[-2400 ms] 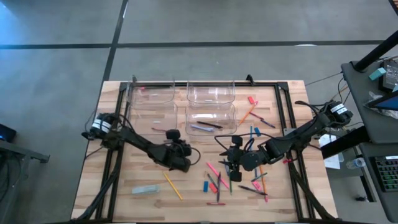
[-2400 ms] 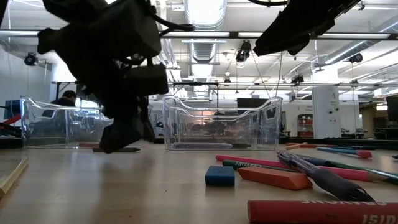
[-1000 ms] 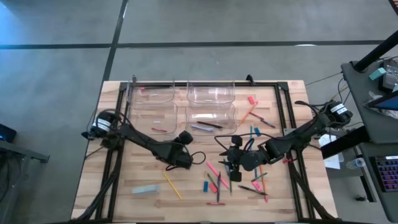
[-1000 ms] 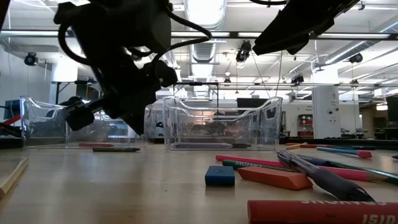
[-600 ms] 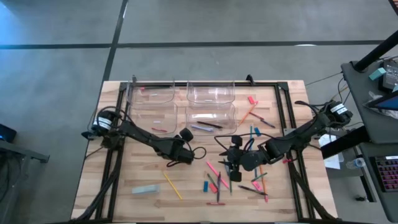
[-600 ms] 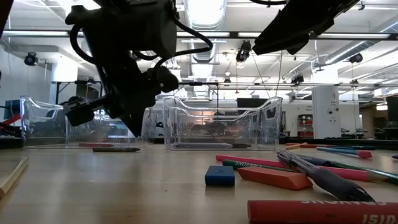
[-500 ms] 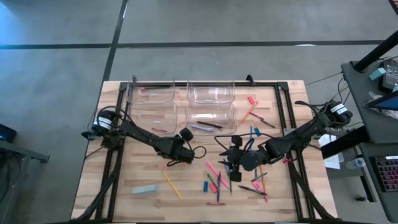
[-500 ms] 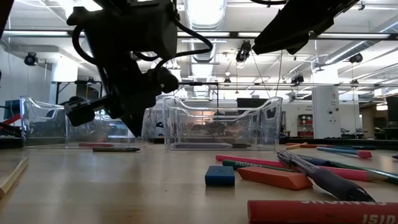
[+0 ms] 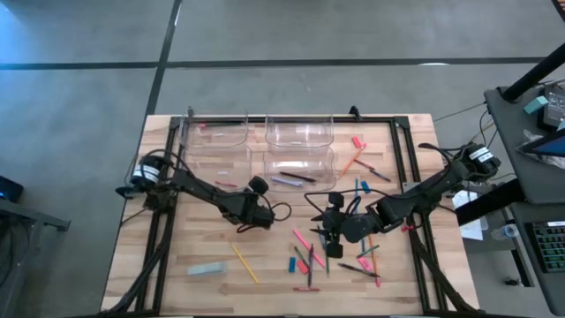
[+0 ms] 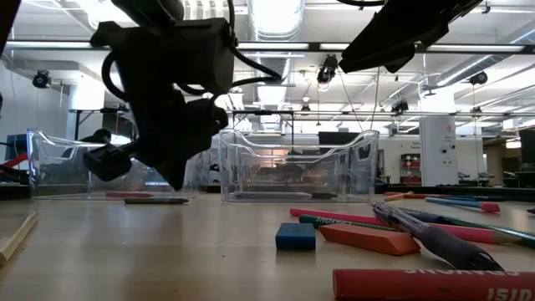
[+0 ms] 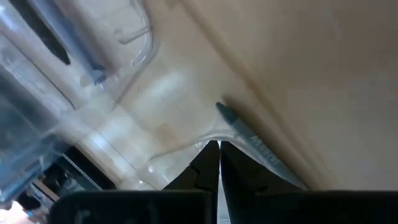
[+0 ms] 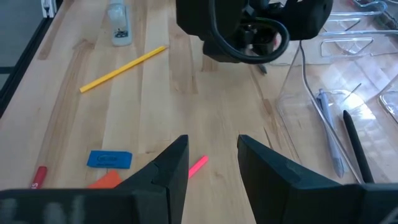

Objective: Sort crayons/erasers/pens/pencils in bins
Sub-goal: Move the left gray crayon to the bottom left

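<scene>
My left gripper [image 9: 252, 208] hangs shut and empty just above the table, near the clear bins [image 9: 300, 168]; it also shows in the low view [image 10: 175, 177]. A grey pen [image 11: 252, 142] lies on the wood just beyond its fingertips, apart from them. The near right bin holds a grey pen [image 12: 329, 134] and a black pen [image 12: 357, 146]. My right gripper [image 12: 211, 155] is open and empty over the pile of sticks [image 9: 331, 252], with a pink stick [image 12: 198, 165] on the table between its fingers.
A yellow pencil [image 12: 123, 68] and a blue eraser [image 12: 109, 159] lie on the near half of the table. Pens, crayons and pencils are scattered at the right [image 9: 362, 190]. A pale block [image 9: 206, 268] lies near the left front. Black rails [image 9: 402, 168] run along the table's sides.
My left gripper has gone a little toward the far edge and the left, closer to the bins, and has turned somewhat, still shut.
</scene>
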Motion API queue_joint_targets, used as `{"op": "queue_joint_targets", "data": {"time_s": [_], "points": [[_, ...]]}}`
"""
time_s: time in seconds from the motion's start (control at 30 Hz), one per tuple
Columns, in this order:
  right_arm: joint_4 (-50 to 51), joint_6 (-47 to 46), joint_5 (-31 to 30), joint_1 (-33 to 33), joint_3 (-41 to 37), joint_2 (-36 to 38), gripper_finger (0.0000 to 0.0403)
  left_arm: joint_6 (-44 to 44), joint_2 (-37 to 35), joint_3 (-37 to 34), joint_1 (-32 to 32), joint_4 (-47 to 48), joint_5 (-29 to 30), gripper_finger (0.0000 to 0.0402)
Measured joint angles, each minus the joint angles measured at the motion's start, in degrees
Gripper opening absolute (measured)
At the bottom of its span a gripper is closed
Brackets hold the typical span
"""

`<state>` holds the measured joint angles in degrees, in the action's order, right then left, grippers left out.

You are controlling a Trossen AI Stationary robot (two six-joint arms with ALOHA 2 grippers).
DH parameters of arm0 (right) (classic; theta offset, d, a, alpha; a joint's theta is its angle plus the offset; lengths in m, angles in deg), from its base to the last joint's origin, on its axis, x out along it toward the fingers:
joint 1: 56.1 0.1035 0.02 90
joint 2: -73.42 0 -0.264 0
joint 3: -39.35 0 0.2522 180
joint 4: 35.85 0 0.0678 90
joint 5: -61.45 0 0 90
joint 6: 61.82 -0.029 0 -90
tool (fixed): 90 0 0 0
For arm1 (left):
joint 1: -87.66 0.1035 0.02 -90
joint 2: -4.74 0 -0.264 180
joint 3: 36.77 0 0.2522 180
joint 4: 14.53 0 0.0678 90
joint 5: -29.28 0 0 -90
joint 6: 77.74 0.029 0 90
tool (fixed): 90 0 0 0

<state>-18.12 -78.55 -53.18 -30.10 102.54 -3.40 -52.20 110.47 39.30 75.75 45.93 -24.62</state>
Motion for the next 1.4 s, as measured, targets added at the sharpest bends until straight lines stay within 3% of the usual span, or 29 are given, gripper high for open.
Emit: {"op": "queue_joint_targets", "data": {"time_s": [0.27,0.67,1.07,1.4], "points": [[0.0,0.0,0.0,0.0,0.0,0.0,0.0128,-1.2,0.1,-0.4,0.8,-2.1,0.4,0.0001],[0.0,0.0,0.0,0.0,0.0,0.0,0.0128,-2.6,7.9,0.3,0.6,-2.6,2.2,0.0001],[0.0,-0.1,0.1,0.0,0.0,0.0,0.0128,-7.3,2.9,1.2,-0.6,0.5,-2.3,0.0001],[0.0,-0.1,0.1,0.0,0.0,0.0,0.0128,-9.9,2.8,1.3,-0.6,0.9,0.4,0.0001]]}}
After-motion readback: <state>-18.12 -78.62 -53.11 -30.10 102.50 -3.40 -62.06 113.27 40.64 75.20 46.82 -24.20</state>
